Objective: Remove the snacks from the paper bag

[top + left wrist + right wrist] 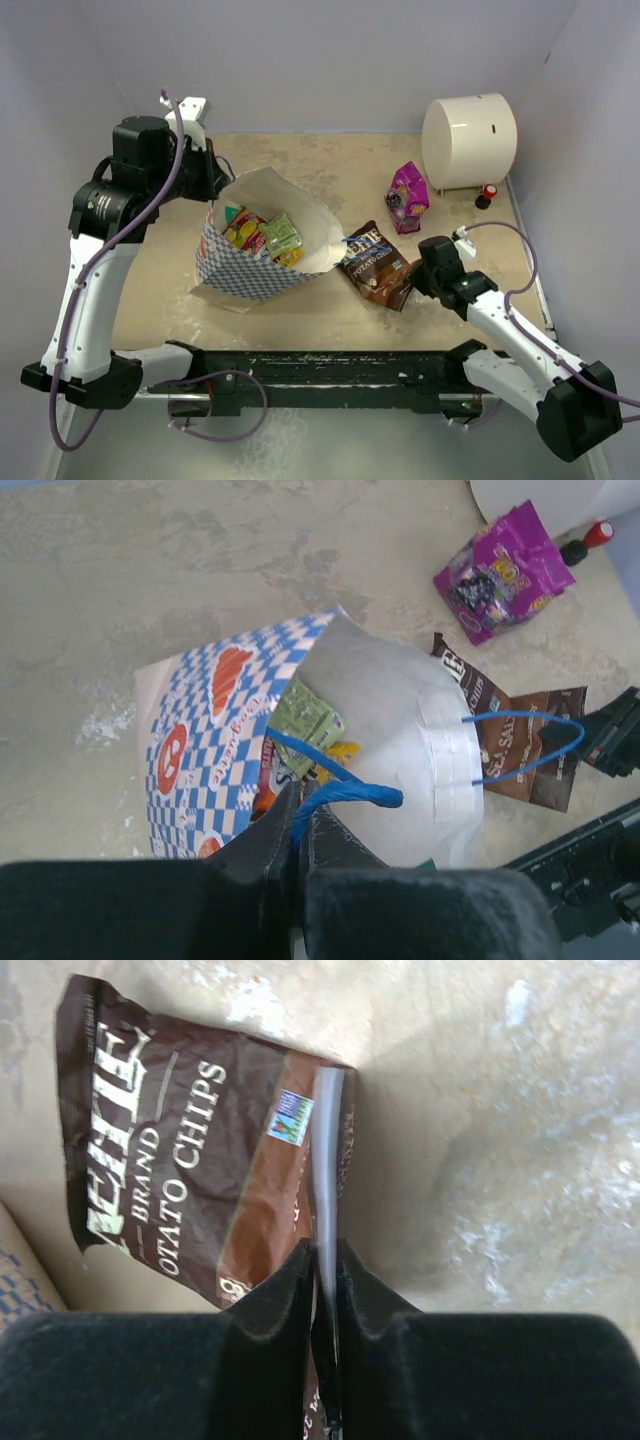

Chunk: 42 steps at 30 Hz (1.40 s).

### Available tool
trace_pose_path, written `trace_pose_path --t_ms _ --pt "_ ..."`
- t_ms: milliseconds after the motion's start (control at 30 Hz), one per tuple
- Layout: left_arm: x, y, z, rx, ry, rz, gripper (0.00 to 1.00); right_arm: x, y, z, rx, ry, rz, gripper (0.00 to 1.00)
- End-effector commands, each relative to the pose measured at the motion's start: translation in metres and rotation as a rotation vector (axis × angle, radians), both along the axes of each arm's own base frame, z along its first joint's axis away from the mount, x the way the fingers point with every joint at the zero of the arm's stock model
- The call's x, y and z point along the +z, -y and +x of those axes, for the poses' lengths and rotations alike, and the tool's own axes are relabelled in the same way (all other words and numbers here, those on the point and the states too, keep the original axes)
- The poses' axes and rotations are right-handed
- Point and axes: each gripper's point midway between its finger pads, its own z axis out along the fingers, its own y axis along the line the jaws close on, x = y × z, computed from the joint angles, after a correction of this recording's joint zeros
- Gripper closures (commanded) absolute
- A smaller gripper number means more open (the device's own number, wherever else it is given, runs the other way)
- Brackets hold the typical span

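Beige table (330, 165): mottled and scuffed, it carried everything in the scene
Cream cylinder (470, 140): lay on its side at the far right corner of the table, well apart from the paper bag
Paper bag (240, 272): white with a blue-white checkered lower band and red-orange prints, it sat tilted on the left half of the table with its mouth open upward and toward the right
Brown chip bag (375, 262): lay flat on the table just beside the paper bag's rim, outside the bag
Magenta pouch (407, 196): was on the table beyond the brown chip bag, near the cream cylinder and also outside the paper bag
Green packet (281, 233): lay inside the paper bag among small yellow and orange packs
Left tool (300, 825): was closed tight on the blue cord handle (345, 795) at the bag's rim, while the other handle hung free over the brown chip bag
Right tool (322, 1260): had its fingers almost together, pinching the silvery end seam of the brown chip bag, which rested on the table
Red-capped item (487, 195): stood at the foot of the cream cylinder, too small to identify
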Motion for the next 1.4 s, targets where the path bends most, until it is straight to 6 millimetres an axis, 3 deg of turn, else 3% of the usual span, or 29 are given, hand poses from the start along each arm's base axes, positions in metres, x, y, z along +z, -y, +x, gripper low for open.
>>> trace_pose_path --t_ms 0,133,267,367,533,700,867,1000,1133,1300,1367 --pt "0.016 0.012 -0.024 -0.077 0.062 -0.092 1.0 -0.004 0.008 -0.025 -0.051 -0.079 0.015 0.81" --pt "0.006 0.013 -0.042 -0.06 0.006 -0.15 1.0 0.024 0.019 -0.035 -0.081 -0.035 0.023 0.54" --pt "-0.005 0.009 -0.048 0.042 -0.054 -0.247 1.0 0.074 0.014 -0.022 0.031 0.142 0.018 0.31" --pt "-0.006 0.01 -0.047 0.1 -0.075 -0.329 1.0 0.121 -0.004 0.007 0.206 0.321 -0.046 0.22" --pt "-0.006 0.007 -0.037 0.127 -0.076 -0.304 1.0 0.179 -0.045 0.049 0.489 0.503 -0.136 0.14" --pt "-0.001 -0.006 -0.023 0.188 -0.067 -0.217 1.0 0.199 -0.063 0.092 0.601 0.496 -0.259 0.11" --pt "0.011 -0.011 -0.008 0.21 -0.021 -0.183 1.0 0.22 -0.114 0.115 0.756 0.626 -0.135 0.08" --pt "0.013 -0.01 0.003 0.208 -0.013 -0.161 1.0 0.192 -0.151 0.119 0.897 0.535 -0.04 0.08" --pt "0.015 -0.011 0.012 0.218 0.0 -0.141 1.0 0.169 -0.182 0.117 0.968 0.484 0.005 0.2" --pt "0.018 -0.022 0.021 0.275 0.034 -0.107 1.0 0.133 -0.217 0.088 1.079 0.403 0.089 0.35" --pt "0.02 -0.025 0.026 0.299 0.042 -0.1 1.0 0.125 -0.239 0.069 1.154 0.389 0.119 0.48"
